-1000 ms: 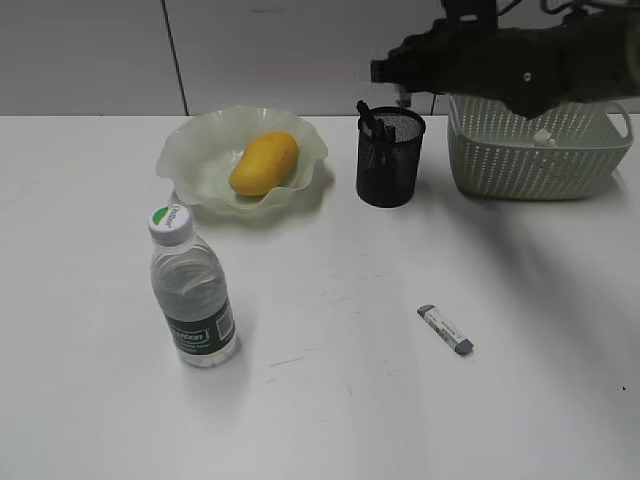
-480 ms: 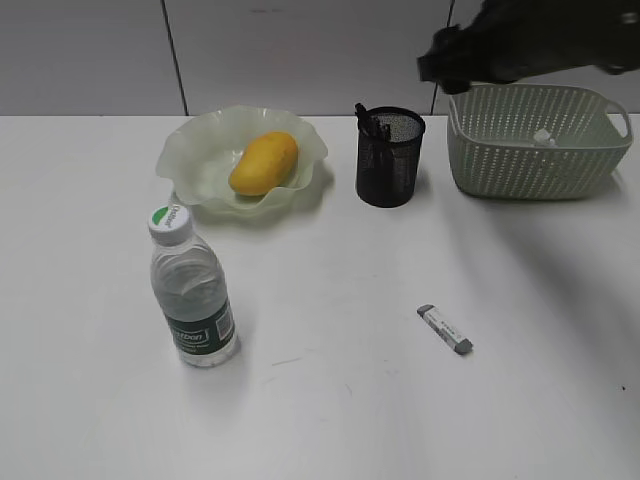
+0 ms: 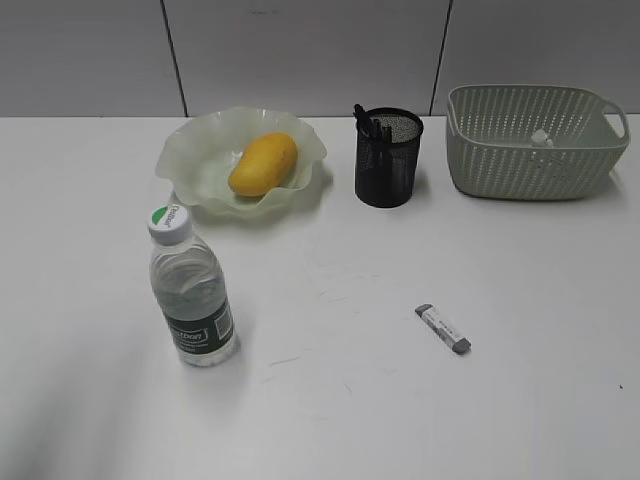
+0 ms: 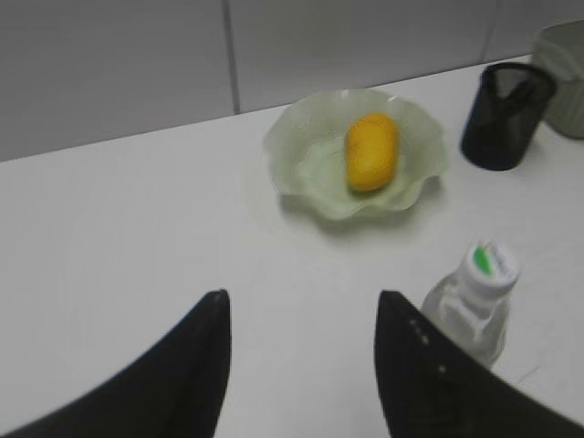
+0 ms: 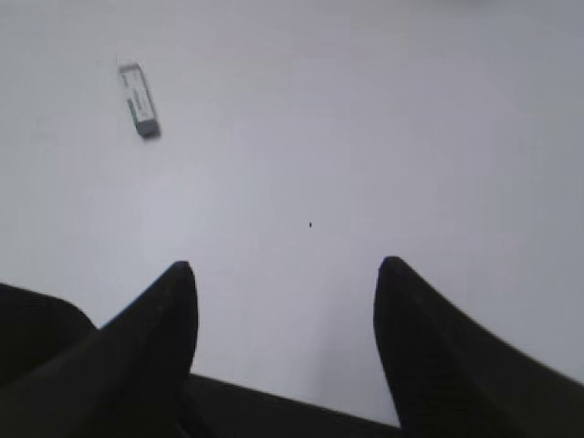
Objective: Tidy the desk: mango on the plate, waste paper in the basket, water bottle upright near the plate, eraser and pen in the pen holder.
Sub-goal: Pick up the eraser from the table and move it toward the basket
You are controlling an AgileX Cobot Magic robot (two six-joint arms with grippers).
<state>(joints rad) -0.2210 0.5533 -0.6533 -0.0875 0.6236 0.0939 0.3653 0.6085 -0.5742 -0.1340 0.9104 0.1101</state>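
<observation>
Mango (image 3: 264, 163) sits in the plate (image 3: 195, 150); pen (image 3: 366, 121) in the pen holder (image 3: 388, 160); waste paper (image 3: 541, 137) in the basket (image 3: 530, 160). Water bottle (image 3: 190, 290) upright, near the plate. Eraser (image 3: 443, 329) flat on the surface (image 3: 330, 400), well apart from the holder. Left hand (image 4: 301, 356) and right hand (image 5: 285, 342): both spread, empty, above the surface.

Even bright light, soft shadows — wrist views blurred.
</observation>
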